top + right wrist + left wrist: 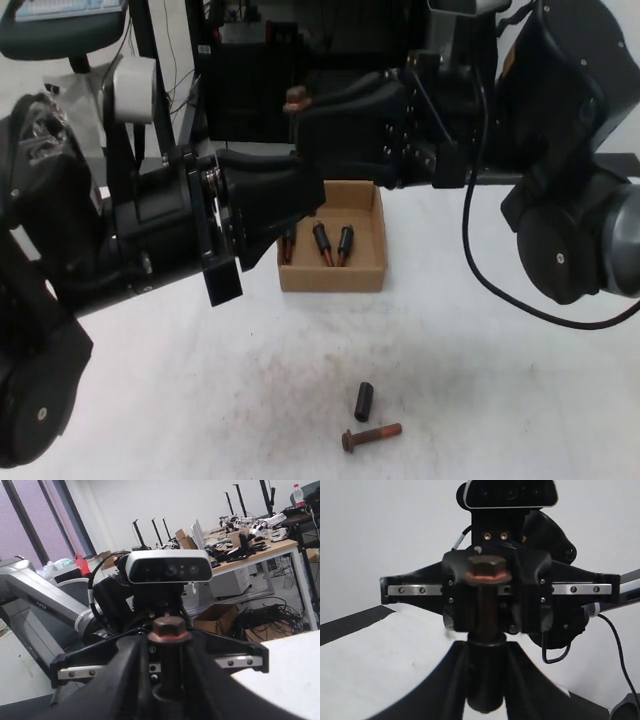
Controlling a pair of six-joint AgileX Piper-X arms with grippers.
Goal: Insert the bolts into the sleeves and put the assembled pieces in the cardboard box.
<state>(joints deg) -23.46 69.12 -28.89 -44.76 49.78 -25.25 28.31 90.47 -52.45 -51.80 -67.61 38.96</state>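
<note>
Above the cardboard box (332,273) the two grippers meet tip to tip. My right gripper (312,122) (167,677) is shut on a rusty hex-head bolt (296,99) (169,630) just below its head. The bolt (488,572) stands head up, and its shaft runs down into a black sleeve (485,690). My left gripper (300,195) (485,680) is shut on that sleeve from below. The arms hide the sleeve in the high view. Three assembled pieces (322,243) lie in the box. A loose black sleeve (364,401) and a loose bolt (371,436) lie on the near bench.
The white bench (200,400) is stained around the loose parts. The left arm's body (60,250) covers the left side and the right arm's body (570,200) the right. Dark racks (250,60) stand behind the bench.
</note>
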